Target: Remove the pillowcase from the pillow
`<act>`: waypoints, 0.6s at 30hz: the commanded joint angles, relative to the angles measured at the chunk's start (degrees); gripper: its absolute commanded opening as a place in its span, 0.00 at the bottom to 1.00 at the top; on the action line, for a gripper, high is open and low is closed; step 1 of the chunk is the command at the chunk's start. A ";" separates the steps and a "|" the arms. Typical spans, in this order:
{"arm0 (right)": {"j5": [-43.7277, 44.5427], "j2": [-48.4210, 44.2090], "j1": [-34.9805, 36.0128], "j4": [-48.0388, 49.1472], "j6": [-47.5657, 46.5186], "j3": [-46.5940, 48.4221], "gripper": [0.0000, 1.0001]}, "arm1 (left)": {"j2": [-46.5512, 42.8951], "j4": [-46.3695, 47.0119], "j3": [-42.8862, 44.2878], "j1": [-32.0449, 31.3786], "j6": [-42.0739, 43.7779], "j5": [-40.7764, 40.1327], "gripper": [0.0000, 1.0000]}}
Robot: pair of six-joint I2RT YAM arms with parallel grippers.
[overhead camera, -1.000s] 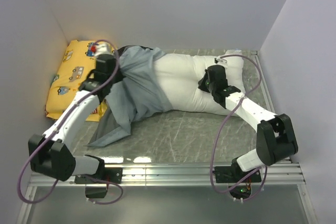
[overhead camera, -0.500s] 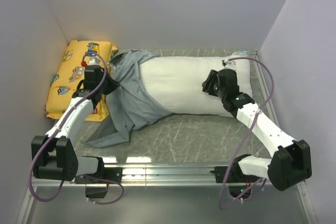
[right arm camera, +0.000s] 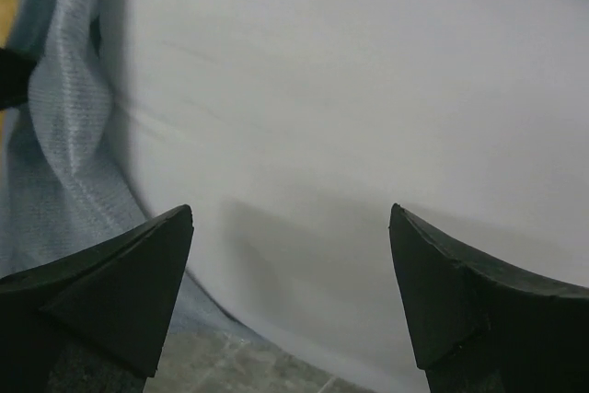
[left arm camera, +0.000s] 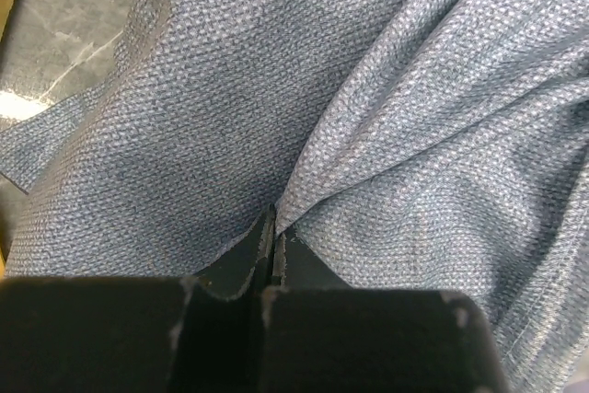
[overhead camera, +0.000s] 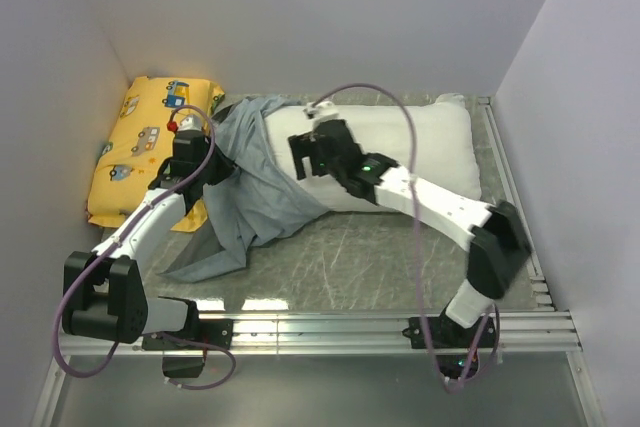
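Observation:
The white pillow [overhead camera: 425, 147] lies across the back of the table, its left end still inside the blue-grey pillowcase [overhead camera: 255, 187]. The rest of the case trails in folds toward the front left. My left gripper [overhead camera: 218, 169] is at the case's left edge, shut on a fold of the fabric. In the left wrist view the pillowcase [left arm camera: 368, 89] fills the frame and creases into my closed fingertips [left arm camera: 274, 227]. My right gripper [overhead camera: 300, 155] stands open over the pillow's left part. The right wrist view shows the pillow [right arm camera: 350, 89] between its spread fingers [right arm camera: 290, 218], with the pillowcase [right arm camera: 64, 135] at left.
A yellow cushion [overhead camera: 140, 142] printed with cartoon vehicles lies against the left wall, behind my left arm. Walls close in the table on the left, back and right. Bare marbled tabletop [overhead camera: 370, 247] runs in front of the pillow to the metal rail.
My right gripper has opened, let go of the pillow's right end, and swung left across the pillow to near the pillowcase. The left gripper has stayed shut and shifted only slightly.

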 commanded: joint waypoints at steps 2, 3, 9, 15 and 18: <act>4.96 15.44 1.46 -6.45 -2.39 8.78 0.93 | -1.06 0.99 0.58 -0.25 0.17 -0.82 0.00; 5.75 19.21 1.37 -7.33 -1.87 9.67 0.86 | -1.15 0.72 0.93 -0.25 0.43 -0.82 0.01; 6.48 17.51 -5.98 -7.96 5.15 3.54 0.00 | -1.33 -1.31 4.53 3.16 1.40 -1.53 0.00; -0.29 3.63 -19.53 -4.45 12.01 -10.43 0.00 | -0.28 -3.32 10.42 10.10 1.92 0.15 0.00; -3.28 -2.61 -24.37 -2.78 13.34 -15.45 0.00 | 0.86 -3.77 12.44 14.41 1.58 3.20 0.00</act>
